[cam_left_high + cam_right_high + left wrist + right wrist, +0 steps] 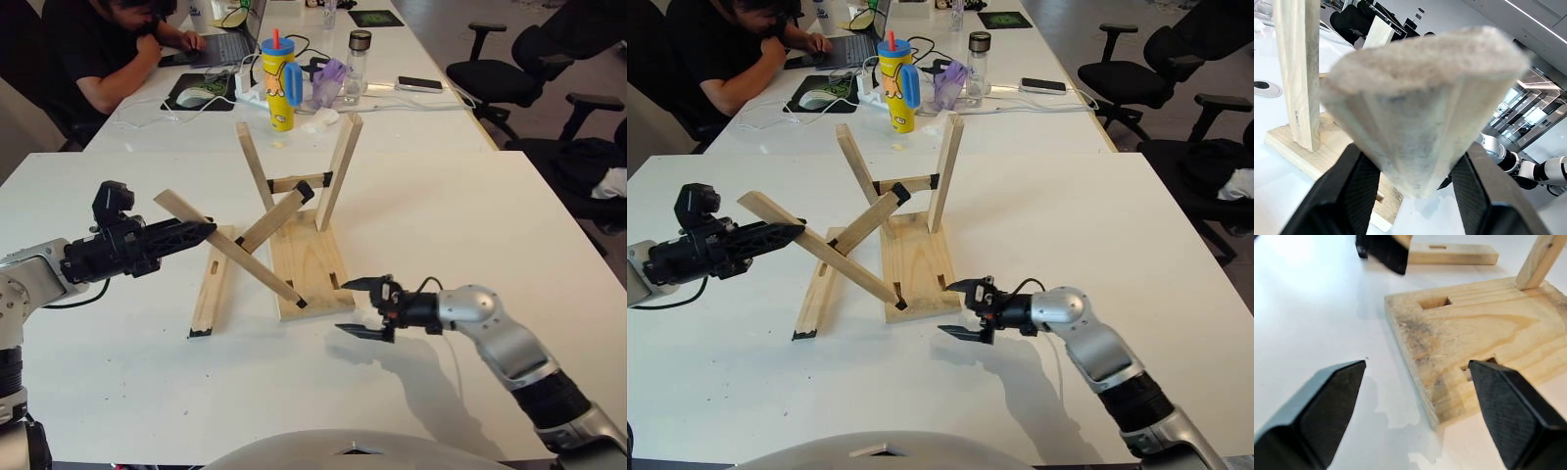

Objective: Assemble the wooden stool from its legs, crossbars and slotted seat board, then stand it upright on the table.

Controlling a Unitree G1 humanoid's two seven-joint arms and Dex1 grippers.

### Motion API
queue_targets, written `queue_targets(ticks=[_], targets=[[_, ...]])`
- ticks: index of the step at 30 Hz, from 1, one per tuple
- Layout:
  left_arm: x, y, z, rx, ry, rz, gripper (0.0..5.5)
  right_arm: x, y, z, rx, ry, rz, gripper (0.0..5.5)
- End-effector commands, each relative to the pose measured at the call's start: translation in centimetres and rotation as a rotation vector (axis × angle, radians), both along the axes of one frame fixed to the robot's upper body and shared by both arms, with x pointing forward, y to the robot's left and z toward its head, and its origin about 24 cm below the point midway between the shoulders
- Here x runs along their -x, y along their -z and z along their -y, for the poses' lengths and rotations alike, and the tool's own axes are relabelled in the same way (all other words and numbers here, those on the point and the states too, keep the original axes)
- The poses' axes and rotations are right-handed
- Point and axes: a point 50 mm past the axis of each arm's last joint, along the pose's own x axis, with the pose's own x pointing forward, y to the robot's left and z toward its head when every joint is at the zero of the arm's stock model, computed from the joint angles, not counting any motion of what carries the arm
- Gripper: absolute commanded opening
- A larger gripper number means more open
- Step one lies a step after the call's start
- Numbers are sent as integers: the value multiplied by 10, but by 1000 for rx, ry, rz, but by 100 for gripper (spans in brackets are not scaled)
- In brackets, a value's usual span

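A white table [470, 225] carries a partly built wooden stool. The seat board [312, 266] lies flat near the table's middle. Two legs [338, 171] stand in the slots at its far end, tilted apart at the top and joined by a crossbar [297, 182]. In the right wrist view the two slots at the board's near end are open holes.

The left gripper [201, 233] pinches a third leg [235, 257] near its upper end, with one finger [1354, 193] on each side of the wood. This leg slants down, and its lower tip hangs above the board's near left corner. A shorter bar [272, 222] is joined to it by one end and leans up toward the crossbar.

A narrow slotted plank [210, 282] lies flat on the table just left of the board.

The right gripper [361, 309] hangs spread open beside the board's near right corner, its fingers [1327, 404] holding nothing.

On a second table [421, 122] beyond the far edge stand a yellow cup [278, 90] with a red straw [275, 39] in it and a clear bottle [355, 69]. Whether the bottle holds anything cannot be told.
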Motion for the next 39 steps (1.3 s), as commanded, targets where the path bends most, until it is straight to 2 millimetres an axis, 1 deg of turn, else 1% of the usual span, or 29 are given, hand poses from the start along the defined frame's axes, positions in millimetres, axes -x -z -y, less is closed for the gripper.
queue_targets(ticks=[1,2,4,8,10,13,15,18,20,22,23,25,29,33,37,39], targets=[[-4,-23,11,-136,-5,185,205,-9,22,-10,70,-17,174,390],[-5,-22,14,-188,-12,208,205,-13,23,-10,75,2,207,390],[-6,-25,22,-195,-10,251,205,-21,23,-9,93,17,266,390],[-10,-26,43,-322,-3,387,205,-40,16,-6,89,63,365,390],[-13,-28,49,-302,-16,422,205,-42,15,-9,79,59,374,390],[-16,-27,52,-307,-22,442,205,-38,14,-10,50,54,365,390],[-17,-26,53,-310,-20,451,205,-33,11,-8,-21,65,314,390],[-17,-25,55,-324,-15,462,205,-32,1,-5,-262,208,108,390],[-18,-23,56,-339,-7,467,205,-39,-5,2,-436,363,-33,363],[-19,-21,56,-348,-3,466,205,-44,-8,4,-528,456,-109,329],[-19,-20,56,-347,2,463,205,-45,-9,1,-553,473,-135,315],[-20,-17,57,-365,18,458,205,-48,-7,-3,-564,543,-167,298],[-22,-13,59,-369,47,441,205,-46,1,-13,-534,587,-200,298],[-23,-2,59,-380,61,409,205,-44,11,-19,-509,626,-238,298],[-24,3,59,-401,65,415,205,-41,24,-20,-439,640,-281,298],[-26,4,60,-418,71,427,205,-38,34,-17,-384,655,-315,298]])
